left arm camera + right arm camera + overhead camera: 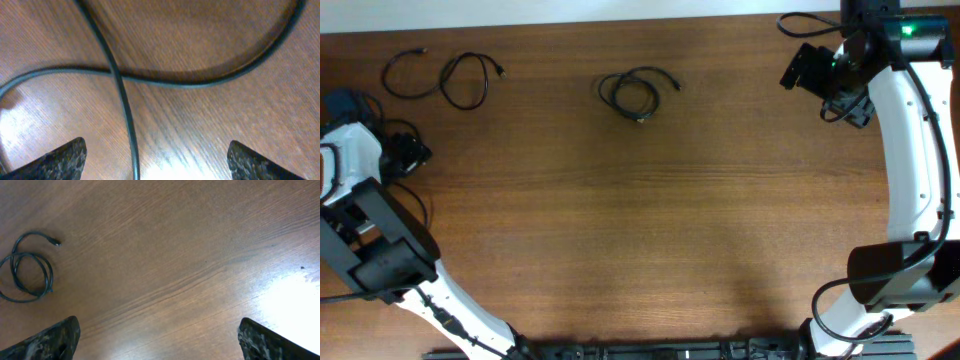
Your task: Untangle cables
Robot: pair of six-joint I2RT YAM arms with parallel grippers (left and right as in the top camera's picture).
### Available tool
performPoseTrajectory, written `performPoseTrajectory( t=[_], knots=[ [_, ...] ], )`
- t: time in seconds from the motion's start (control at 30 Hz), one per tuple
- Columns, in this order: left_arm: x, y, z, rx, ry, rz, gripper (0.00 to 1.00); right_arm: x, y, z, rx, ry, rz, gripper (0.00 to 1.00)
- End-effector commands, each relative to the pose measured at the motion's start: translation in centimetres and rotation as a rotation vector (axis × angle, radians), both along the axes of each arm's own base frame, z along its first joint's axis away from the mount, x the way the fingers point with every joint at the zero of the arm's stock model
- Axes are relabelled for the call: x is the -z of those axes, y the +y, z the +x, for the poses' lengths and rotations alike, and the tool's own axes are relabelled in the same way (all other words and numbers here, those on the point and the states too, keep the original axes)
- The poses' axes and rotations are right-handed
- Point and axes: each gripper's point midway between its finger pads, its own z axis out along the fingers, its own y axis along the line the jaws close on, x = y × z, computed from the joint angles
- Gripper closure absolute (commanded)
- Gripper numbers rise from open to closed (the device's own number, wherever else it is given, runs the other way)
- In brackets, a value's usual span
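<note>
Two black cables lie along the far side of the table: a loose S-shaped one at the left, and a small coiled bundle (635,92) near the middle. My left gripper (408,155) is open at the left edge, below the S-shaped cable. In the left wrist view its open fingers (157,160) hang close over a thin black cord (125,115) that crosses itself; nothing is held. My right gripper (805,70) is open and empty at the far right. The right wrist view shows its fingers (160,340) over bare wood, with the coiled bundle (27,272) far off.
The wooden table (640,220) carries one more black cable at the left edge, under my left gripper. Both white arms reach in from the front corners, the left one (380,250) and the right one (920,180). Thicker black arm wires hang by each wrist.
</note>
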Motion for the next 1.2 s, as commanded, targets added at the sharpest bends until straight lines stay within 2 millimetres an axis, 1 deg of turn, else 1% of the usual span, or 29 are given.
performPoseTrajectory(
  t=[0.0, 0.07, 0.1, 0.13, 0.17, 0.2, 0.23, 0.27, 0.3, 0.4, 0.47, 0.53, 0.57, 0.67, 0.7, 0.73, 0.8, 0.83, 0.87, 0.9, 0.93, 1.0, 1.1, 1.13, 1.17],
  knots=[
    [1.4, -0.5, -1.1, 0.006, 0.013, -0.013, 0.21, 0.0, -0.3, 0.0, 0.010, 0.002, -0.010, 0.02],
    [2.3, -0.6, -1.4, 0.006, 0.014, -0.013, 0.23, 0.0, -0.3, 0.0, 0.010, 0.002, -0.010, 0.02],
    [2.7, -0.7, -1.5, 0.006, 0.012, -0.013, 0.33, 0.0, -0.3, 0.0, 0.010, 0.002, -0.010, 0.02],
    [3.1, -0.7, -1.5, 0.006, 0.008, -0.010, 0.56, 0.0, -0.3, 0.0, 0.009, 0.002, -0.010, 0.02],
    [3.2, -0.7, -1.5, 0.006, 0.004, -0.008, 0.68, 0.0, -0.3, 0.0, 0.010, 0.002, -0.010, 0.02],
    [3.3, -0.6, -1.3, 0.006, -0.006, -0.001, 0.73, 0.0, -0.3, 0.0, 0.010, 0.002, -0.010, 0.02],
    [3.2, -0.4, -1.0, 0.006, -0.015, 0.005, 0.85, 0.0, -0.3, 0.0, 0.010, 0.002, -0.010, 0.02],
    [3.1, -0.2, -0.7, 0.005, -0.031, 0.015, 0.94, 0.0, -0.3, 0.0, 0.010, 0.002, -0.010, 0.02],
    [2.9, 0.1, -0.2, 0.004, -0.052, 0.026, 1.00, 0.0, -0.3, 0.0, 0.010, 0.002, -0.010, 0.01],
    [1.9, 1.7, 1.8, -0.118, -0.176, 0.061, 1.00, 0.0, -0.3, 0.0, 0.010, 0.002, -0.010, 0.02],
    [-0.2, 3.3, 3.7, -0.189, -0.286, 0.075, 1.00, 0.0, -0.3, 0.0, 0.010, 0.002, -0.010, 0.02],
    [-2.4, 4.5, 5.5, -0.223, -0.408, 0.033, 1.00, 0.0, -0.3, 0.0, 0.010, 0.002, -0.010, 0.02],
    [-3.7, 5.6, 6.2, -0.250, -0.470, 0.028, 1.00, 0.0, -0.3, 0.0, 0.010, 0.002, -0.010, 0.02],
    [-6.7, 8.3, 6.8, -0.271, -0.553, 0.077, 1.00, 0.0, -0.3, 0.0, 0.010, 0.002, -0.010, 0.02],
    [-7.5, 9.0, 6.9, -0.276, -0.571, 0.089, 1.00, 0.0, -0.3, 0.0, 0.010, 0.002, -0.011, 0.02],
    [-8.1, 9.5, 6.9, -0.280, -0.586, 0.100, 1.00, 0.0, -0.3, 0.0, 0.010, 0.002, -0.010, 0.02],
    [-8.3, 9.7, 7.0, -0.281, -0.593, 0.105, 1.00, 0.0, -0.3, 0.0, 0.010, 0.002, -0.010, 0.02],
    [-8.2, 9.7, 7.0, -0.281, -0.592, 0.105, 0.88, 0.0, -0.3, 0.0, 0.010, 0.002, -0.010, 0.02],
    [-8.2, 9.7, 7.0, -0.280, -0.592, 0.106, 0.86, 0.0, -0.3, 0.0, 0.010, 0.002, -0.010, 0.02],
    [-8.2, 9.7, 7.0, -0.251, -0.582, 0.116, 0.80, 0.0, -0.3, 0.0, 0.010, 0.002, -0.010, 0.02],
    [-8.2, 9.5, 7.1, -0.202, -0.566, 0.129, 0.71, 0.0, -0.3, 0.0, 0.010, 0.002, -0.010, 0.02],
    [-7.9, 9.0, 7.2, -0.120, -0.527, 0.145, 0.57, 0.0, -0.3, 0.0, 0.009, 0.002, -0.010, 0.02],
    [-7.2, 8.3, 6.7, -0.108, -0.487, 0.122, 0.50, 0.0, -0.3, 0.0, 0.010, 0.002, -0.010, 0.02],
    [-7.2, 7.7, 7.0, -0.076, -0.491, 0.104, 0.48, 0.0, -0.3, 0.0, 0.009, 0.002, -0.010, 0.02],
    [-7.5, 6.7, 7.7, 0.002, -0.502, 0.087, 0.41, 0.0, -0.3, 0.0, 0.010, 0.002, -0.010, 0.02]
  ],
)
